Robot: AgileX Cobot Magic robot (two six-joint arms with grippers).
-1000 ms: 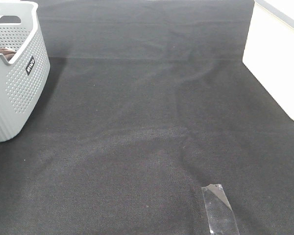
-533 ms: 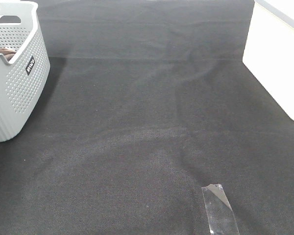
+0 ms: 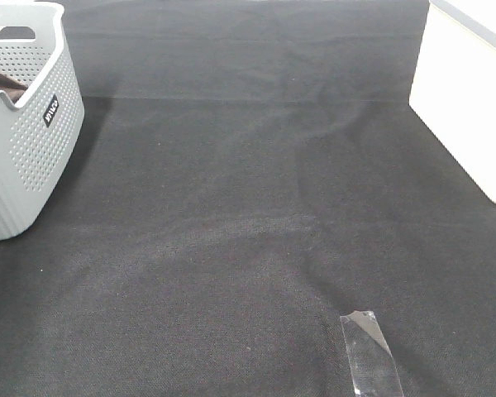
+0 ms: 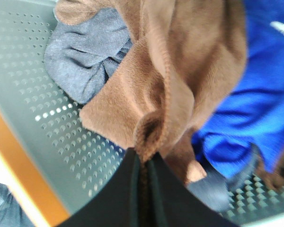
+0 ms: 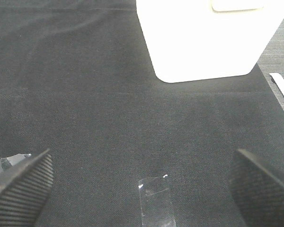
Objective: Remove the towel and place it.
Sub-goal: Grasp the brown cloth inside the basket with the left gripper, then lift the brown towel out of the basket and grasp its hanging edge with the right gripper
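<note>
Towel (image 4: 180, 71) of brown terry cloth is gripped at a folded edge by the left gripper (image 4: 143, 158); the black jaws are closed tight on the fold, and the cloth is bunched up just past them. On one side of the towel a grey garment (image 4: 90, 56) is pressed against it; on the other side a blue fabric item (image 4: 255, 104) is touching it. All three are lying inside the grey basket (image 4: 47, 123), whose perforated wall is seen behind them.

The right gripper (image 5: 143, 158) is held spread wide over the black mat (image 5: 85, 94) and is empty; its ribbed pads (image 5: 23, 184) are kept well apart. A piece of clear tape (image 5: 156, 205) is stuck flat on the mat below the gap between them. Farther on, a white box (image 5: 203, 38) is standing on the mat.

In the high view the tape is found near the front edge, right of the middle. The basket is placed at the far left, with a small dark label (image 3: 51, 110) on its wall, and a bit of the brown towel is visible above the rim — inside the basket, not on the mat. The white box is set at the far right, well apart from the basket.
</note>
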